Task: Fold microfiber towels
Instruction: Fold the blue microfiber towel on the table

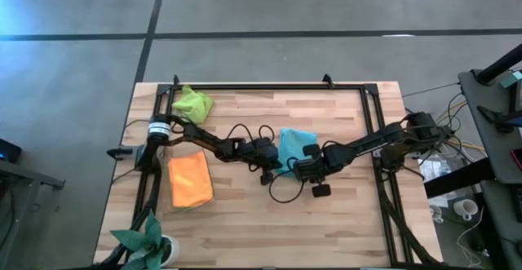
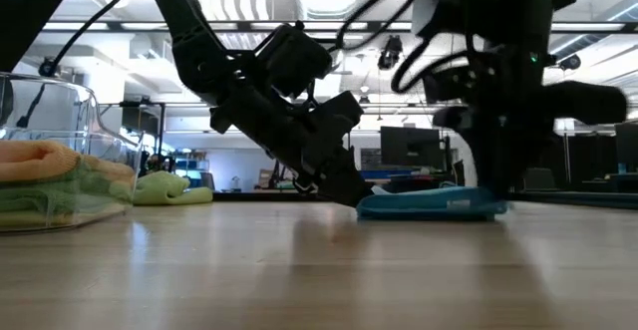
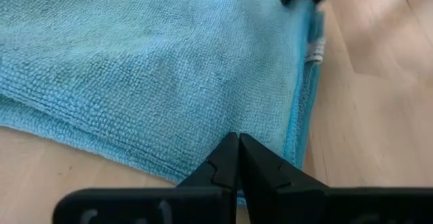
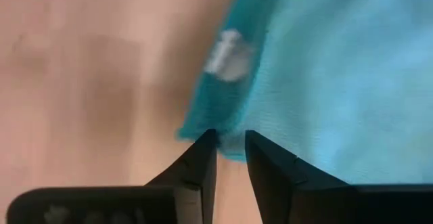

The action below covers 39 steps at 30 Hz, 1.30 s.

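A light blue towel [image 1: 295, 142] lies flat at the table's middle, a white label [image 4: 230, 53] at one near corner. My left gripper [image 3: 238, 141] is shut, its tips down on the towel's near left part. My right gripper [image 4: 230, 137] points down at the labelled corner, its fingers a narrow gap apart with the towel's edge between them; whether they touch it I cannot tell. A folded orange towel [image 1: 189, 180] lies at the left. A lime green towel [image 1: 192, 103] sits crumpled at the far left. My left gripper presses its shut fingertips [image 3: 230, 158] down on the light blue towel's top face close to its near edge [image 3: 292, 143]. The fingers slant down from the table's left. The towel lies flat on the table under them [image 2: 371, 204].
A potted plant [image 1: 147, 241] stands at the near left corner. Black frame rails [image 1: 269, 85] run along the far, left and right edges. Loose cables [image 1: 281, 195] loop beside both grippers. Bare wood lies along the near side.
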Available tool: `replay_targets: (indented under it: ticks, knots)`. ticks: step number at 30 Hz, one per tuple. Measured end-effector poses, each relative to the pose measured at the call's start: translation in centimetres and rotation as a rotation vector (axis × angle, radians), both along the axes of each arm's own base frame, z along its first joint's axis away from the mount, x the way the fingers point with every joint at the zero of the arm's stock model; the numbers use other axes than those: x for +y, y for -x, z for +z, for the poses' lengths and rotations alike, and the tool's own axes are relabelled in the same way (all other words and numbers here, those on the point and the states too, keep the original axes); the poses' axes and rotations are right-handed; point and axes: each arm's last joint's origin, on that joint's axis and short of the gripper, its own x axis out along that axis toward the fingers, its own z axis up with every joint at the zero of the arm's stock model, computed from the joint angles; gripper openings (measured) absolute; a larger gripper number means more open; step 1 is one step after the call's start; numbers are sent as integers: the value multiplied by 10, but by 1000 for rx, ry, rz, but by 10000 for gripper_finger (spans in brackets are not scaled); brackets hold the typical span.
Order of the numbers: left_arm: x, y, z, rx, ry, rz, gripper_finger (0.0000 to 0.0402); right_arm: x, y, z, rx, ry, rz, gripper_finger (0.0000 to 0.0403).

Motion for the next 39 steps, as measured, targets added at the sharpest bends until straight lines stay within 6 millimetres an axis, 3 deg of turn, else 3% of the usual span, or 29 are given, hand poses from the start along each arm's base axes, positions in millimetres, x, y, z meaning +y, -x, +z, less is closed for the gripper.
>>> replay_targets:
  ticks: [6, 12, 16, 21, 26, 30, 35, 39]
  knots:
    - [0, 0, 0, -2, -2, -1, 0, -21, -4, 25, -162, 234, -84, 76]
    - [0, -1, 1, -4, -2, -1, 0, -69, -21, 28, -291, 218, -181, 64]
    - [0, 0, 0, -1, -1, -1, 0, -100, -32, 20, -344, 88, -184, 39]
    - [0, 0, 0, -2, -1, 0, 0, -121, -47, -2, -332, 14, -186, 10]
    - [0, 0, 0, -2, -1, -1, 0, -152, -64, -23, -281, 205, -302, 9]
    - [-2, 0, 0, 1, 0, -3, 0, -174, -68, -22, -269, 294, -364, 9]
    - [-5, 0, 0, 2, -4, -10, 0, -180, -64, -2, -257, 288, -353, 9]
    - [-5, 0, -1, 3, -3, -11, 0, -162, -49, 26, -243, 210, -308, 9]
